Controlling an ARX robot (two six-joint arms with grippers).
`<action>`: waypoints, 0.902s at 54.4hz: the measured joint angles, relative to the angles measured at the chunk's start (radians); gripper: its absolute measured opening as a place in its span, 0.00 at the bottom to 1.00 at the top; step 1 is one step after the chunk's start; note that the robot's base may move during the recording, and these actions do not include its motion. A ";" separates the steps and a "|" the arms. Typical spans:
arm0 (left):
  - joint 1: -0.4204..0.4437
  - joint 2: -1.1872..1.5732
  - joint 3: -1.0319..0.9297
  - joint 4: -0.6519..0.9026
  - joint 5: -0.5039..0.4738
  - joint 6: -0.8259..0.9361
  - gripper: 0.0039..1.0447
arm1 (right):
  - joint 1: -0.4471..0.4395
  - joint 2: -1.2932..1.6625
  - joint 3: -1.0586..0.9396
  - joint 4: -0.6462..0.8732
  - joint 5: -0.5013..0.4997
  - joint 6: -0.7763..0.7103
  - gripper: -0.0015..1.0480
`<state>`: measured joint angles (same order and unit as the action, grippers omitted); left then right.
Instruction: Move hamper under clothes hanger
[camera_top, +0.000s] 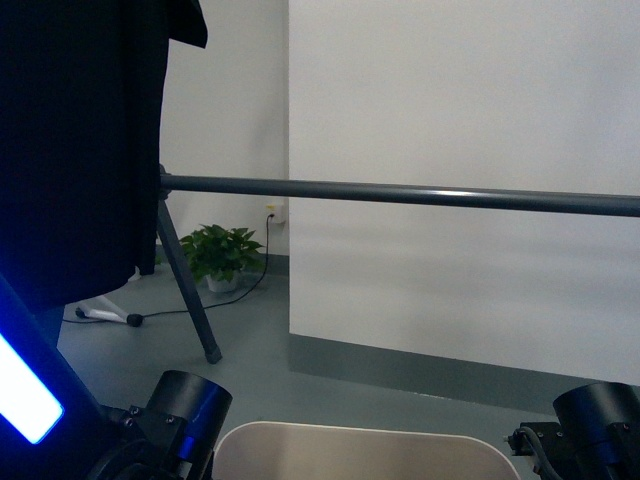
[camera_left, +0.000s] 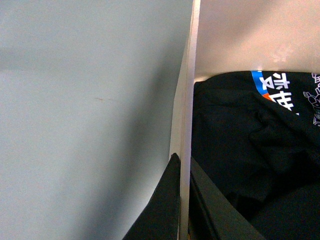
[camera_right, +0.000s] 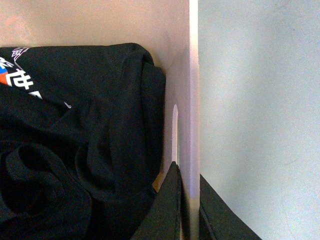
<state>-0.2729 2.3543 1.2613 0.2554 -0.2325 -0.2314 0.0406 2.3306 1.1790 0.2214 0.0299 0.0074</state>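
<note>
Our left gripper (camera_left: 183, 167) is closed thin on a smooth beige plastic wall of the hamper (camera_left: 186, 100), and our right gripper (camera_right: 189, 172) clamps the opposite wall likewise. Crumpled black clothing (camera_right: 75, 150) lies inside. We see its rounded rim low before the clothes hanger (camera_top: 400, 193), a round grey metal bar.

Here's a plain, lab-like indoor room staged for laundry: bare white wall (camera_top: 460, 90), grey floor (camera_top: 250, 370), the clothes hanger (camera_top: 400, 192) crossing well ahead of the left gripper (camera_left: 184, 200), which straddles the hamper (camera_left: 240, 35) wall; further off, a potted plant (camera_top: 222, 252) beside a wall socket (camera_top: 271, 212).
</note>
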 joint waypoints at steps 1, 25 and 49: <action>0.002 0.000 0.000 0.000 0.000 0.000 0.04 | 0.002 0.000 0.000 0.000 -0.002 0.000 0.03; -0.015 0.000 0.000 0.000 0.011 0.000 0.04 | -0.016 0.000 0.000 0.000 0.010 0.000 0.03; 0.010 0.000 -0.001 0.000 -0.004 0.000 0.04 | 0.010 0.000 0.000 0.000 -0.010 0.000 0.03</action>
<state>-0.2630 2.3543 1.2602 0.2554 -0.2363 -0.2310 0.0502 2.3306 1.1786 0.2214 0.0200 0.0078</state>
